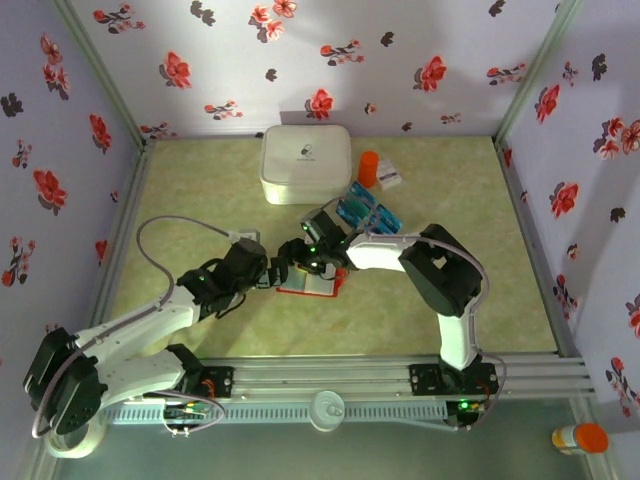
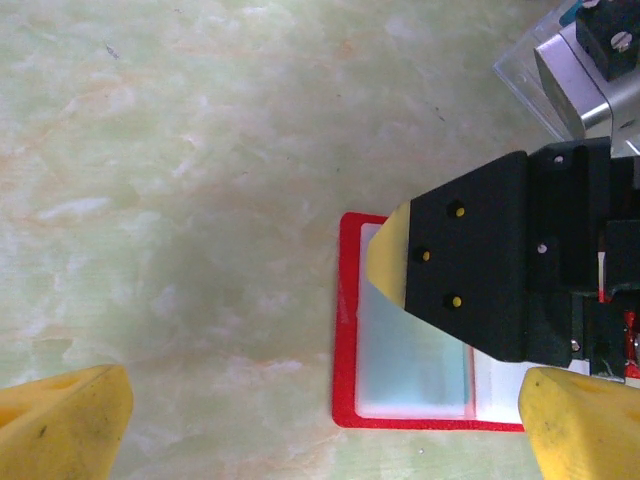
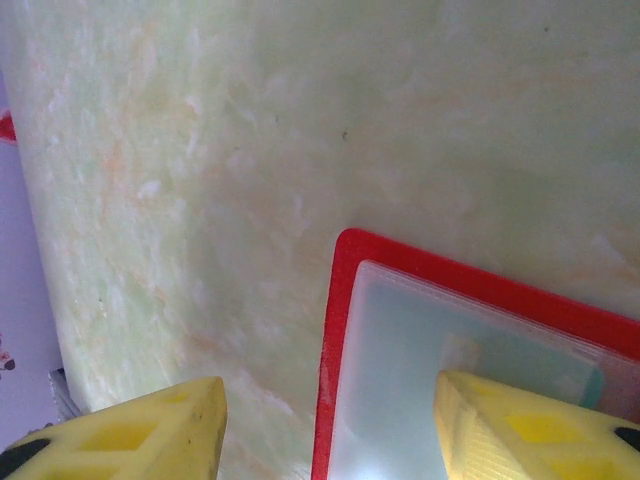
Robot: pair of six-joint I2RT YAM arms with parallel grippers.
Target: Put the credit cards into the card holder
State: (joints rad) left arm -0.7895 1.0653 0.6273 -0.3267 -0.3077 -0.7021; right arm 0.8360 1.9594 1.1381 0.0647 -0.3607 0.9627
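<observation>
"Where's the card holder (image 2: 345, 300)?"

"Lying open near the middle of the table, a little toward the near edge. The right gripper (image 3: 330, 390) is over it, jaws parted, gripping nothing. The left gripper (image 2: 325, 390) gapes wide beside it, empty too."

"Next?"

"I'd have the left pin the red rim while the right fetches from the credit cards (image 1: 368, 213), farther back."

"Is a card already in?"

"There's a teal tinge under the pocket; I can't tell."

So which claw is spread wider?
The left gripper: its yellow fingers sit at opposite corners of its view; the right gripper has them closer together, at the edge of the card holder.
</observation>
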